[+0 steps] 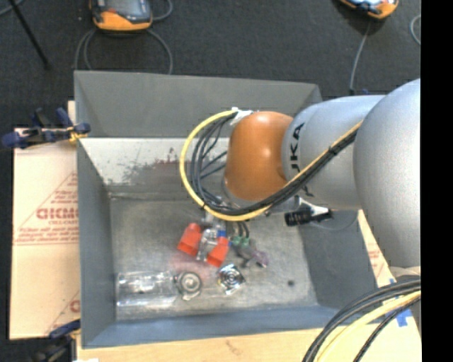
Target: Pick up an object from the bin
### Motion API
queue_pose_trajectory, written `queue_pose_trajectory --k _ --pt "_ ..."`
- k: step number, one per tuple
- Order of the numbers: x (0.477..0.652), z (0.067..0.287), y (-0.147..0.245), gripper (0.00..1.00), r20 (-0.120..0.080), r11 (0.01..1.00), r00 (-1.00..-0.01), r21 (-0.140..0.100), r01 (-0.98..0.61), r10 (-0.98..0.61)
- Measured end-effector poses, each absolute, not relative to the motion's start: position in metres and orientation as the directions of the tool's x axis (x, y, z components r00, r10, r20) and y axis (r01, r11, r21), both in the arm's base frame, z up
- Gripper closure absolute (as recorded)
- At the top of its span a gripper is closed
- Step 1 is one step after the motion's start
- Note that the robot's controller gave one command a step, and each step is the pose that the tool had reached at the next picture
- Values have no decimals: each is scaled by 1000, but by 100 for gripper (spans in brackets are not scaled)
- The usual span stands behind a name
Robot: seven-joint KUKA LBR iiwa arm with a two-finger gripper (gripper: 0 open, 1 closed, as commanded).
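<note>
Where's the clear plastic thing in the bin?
The clear plastic piece lies at the lower left of the bin in the camera view, just left of a round metal piece.

Orange-red plastic piece (189,240), bin (92,233) centre

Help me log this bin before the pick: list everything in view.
orange pieces: 2 showing, orange-red, mid-floor, either side of the gripper; possibly one thing
clear wrapper: 1, transparent, front left
round metal piece: 1, silver, right of the wrapper
crumpled foil: 1, silver, front centre
small bits: green and purple, right of the orange pieces
bin: 1, grey
devices: 2, orange-black, beyond the bin
arm: 1, silver-grey, from the right
cover: 1, orange, on the wrist
cables: yellow and dark, looped beside the cover
gripper: 1, low over the bin's middle
</note>
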State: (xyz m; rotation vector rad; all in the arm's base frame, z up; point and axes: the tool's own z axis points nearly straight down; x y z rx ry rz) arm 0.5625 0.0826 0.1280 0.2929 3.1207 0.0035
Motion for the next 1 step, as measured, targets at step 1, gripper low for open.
queue_pose_trajectory --k 1 --pt "568 229 89 100 -11 983 -983 4 183 183"
